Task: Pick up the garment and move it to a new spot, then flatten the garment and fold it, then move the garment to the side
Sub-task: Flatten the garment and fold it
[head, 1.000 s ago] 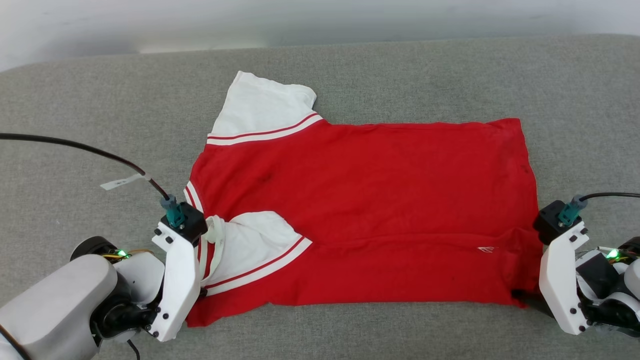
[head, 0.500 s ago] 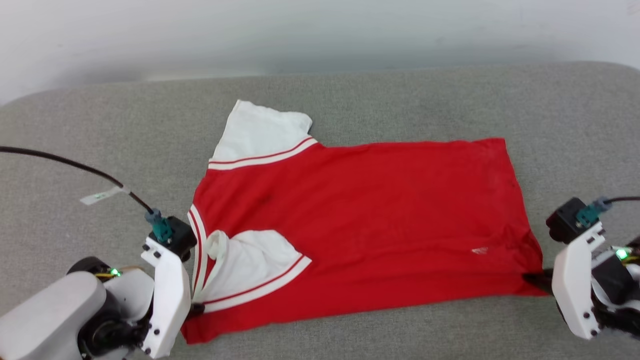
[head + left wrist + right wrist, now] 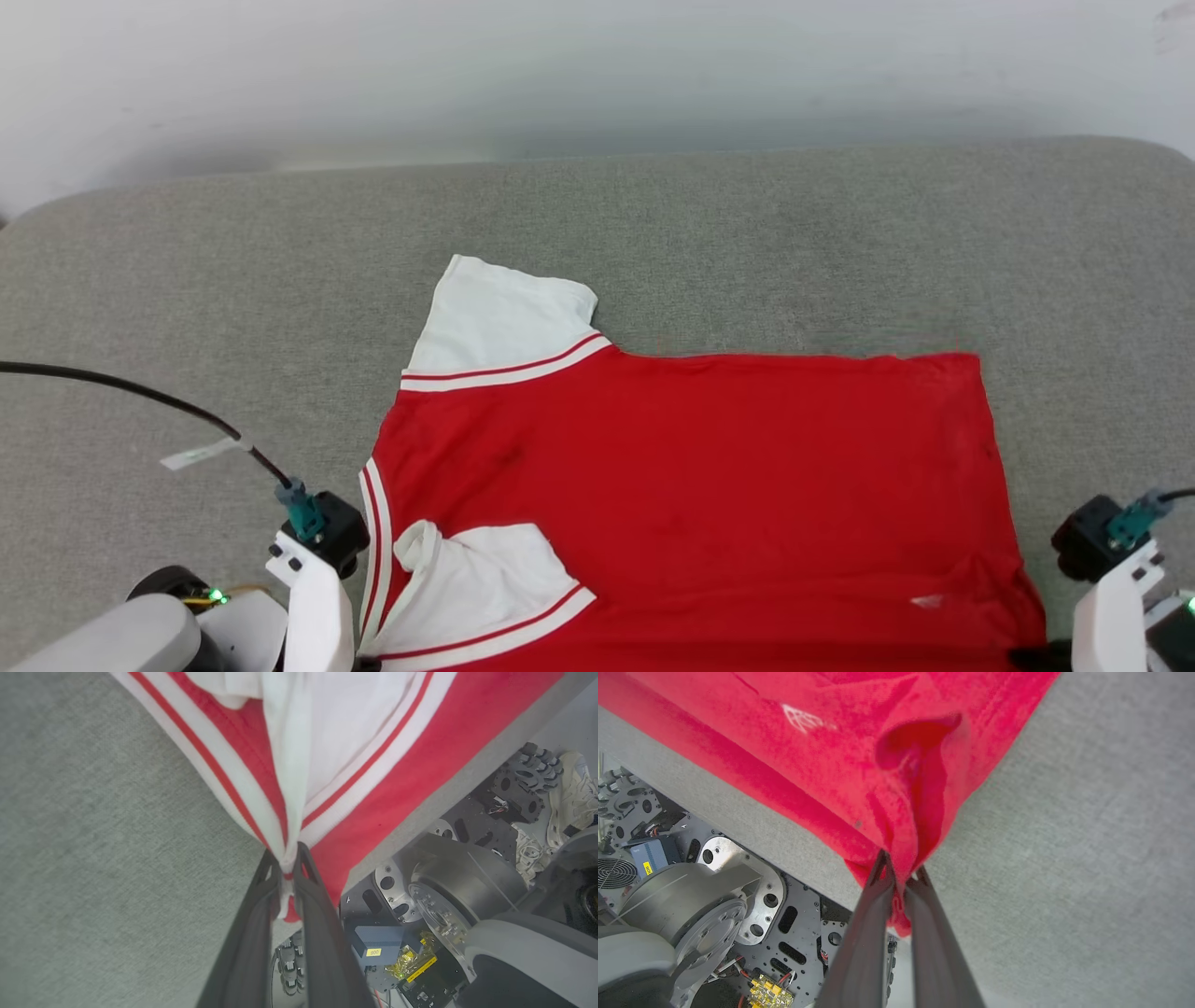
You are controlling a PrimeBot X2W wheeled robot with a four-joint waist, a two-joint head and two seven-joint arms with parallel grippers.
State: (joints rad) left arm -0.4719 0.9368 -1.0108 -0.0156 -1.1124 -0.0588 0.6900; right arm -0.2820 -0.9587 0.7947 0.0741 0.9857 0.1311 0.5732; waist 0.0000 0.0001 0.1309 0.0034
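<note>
The left fingers (image 3: pixel 308 882) are pressed together on a bunch of white sleeve and striped trim at the shirt's (image 3: pixel 700 485) 7 o'clock corner. The right fingers (image 3: pixel 876 891) pinch a gathered red hem corner at 5 o'clock. The shirt lies spread on the bench (image 3: pixel 747 243), plain red side up. Its collar end points to 9 o'clock and its hem to 3, with the near edge just short of the bench's near rim. The far sleeve (image 3: pixel 504 317) lies flat at 11 o'clock. The near sleeve (image 3: pixel 485 569) is crumpled in on the body at 7.

This looks like the flattening pull, or the start of a fold. To do it well, I'd move both hands level and at one pace so the near edge runs straight. A light tension from 9 to 3 should stop the body rippling, and the crumpled sleeve needs freeing before any fold traps it. The bunched grips will likely leave puckers at both corners.

The bench wears gray woven cloth, which probably drags on the jersey. A pale wall (image 3: pixel 597 75) stands at 12 o'clock. Below the near rim sits the robot's metal base (image 3: pixel 738 896).
</note>
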